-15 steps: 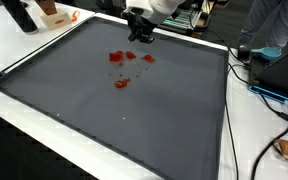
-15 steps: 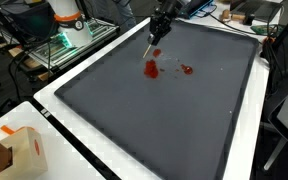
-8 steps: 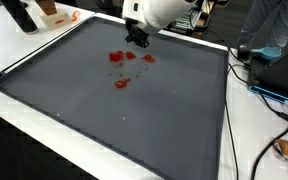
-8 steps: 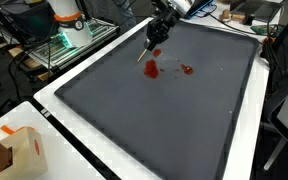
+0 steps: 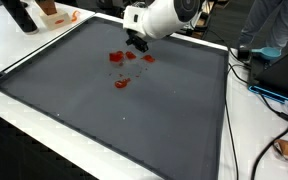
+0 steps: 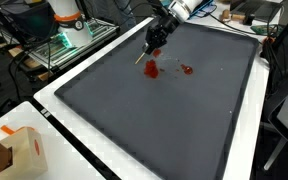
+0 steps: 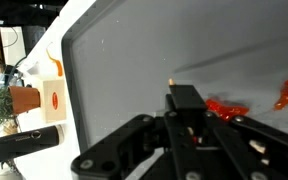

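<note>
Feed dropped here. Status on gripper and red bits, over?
Gripper shut on thin pale stick, hovering over dark grey mat. Small red scraps lie scattered beside stick's tip. Nothing between them.

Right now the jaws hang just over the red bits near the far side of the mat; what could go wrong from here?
1. The thin stick in the jaws points down toward bare mat beside the red pieces; a low sweep could smear or scatter them across the grey mat.
2. The wrist view hides most of the stick behind the jaws, so tip height is hard to judge; it may jab the mat.
</note>
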Available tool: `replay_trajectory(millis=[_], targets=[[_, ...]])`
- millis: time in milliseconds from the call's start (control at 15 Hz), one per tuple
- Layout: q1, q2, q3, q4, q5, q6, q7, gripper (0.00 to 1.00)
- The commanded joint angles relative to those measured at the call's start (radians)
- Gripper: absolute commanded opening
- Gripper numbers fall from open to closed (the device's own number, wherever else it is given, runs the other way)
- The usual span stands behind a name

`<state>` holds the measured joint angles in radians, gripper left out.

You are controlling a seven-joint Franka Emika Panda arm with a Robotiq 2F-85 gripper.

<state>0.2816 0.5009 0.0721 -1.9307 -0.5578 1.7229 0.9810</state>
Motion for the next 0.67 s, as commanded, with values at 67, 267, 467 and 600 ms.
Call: replay_trajectory(millis=[67,267,467,600], targets=[[0.018,0.038,-0.011,0.029,0.007,-0.017,0.003,0.03],[0.015,0.048,-0.008,0.038,0.013,-0.009,-0.018,0.03],[0.01,0.055,-0.01,0.047,0.023,-0.008,-0.032,0.03],[0.009,0.058,-0.011,0.051,0.028,-0.009,-0.035,0.03]])
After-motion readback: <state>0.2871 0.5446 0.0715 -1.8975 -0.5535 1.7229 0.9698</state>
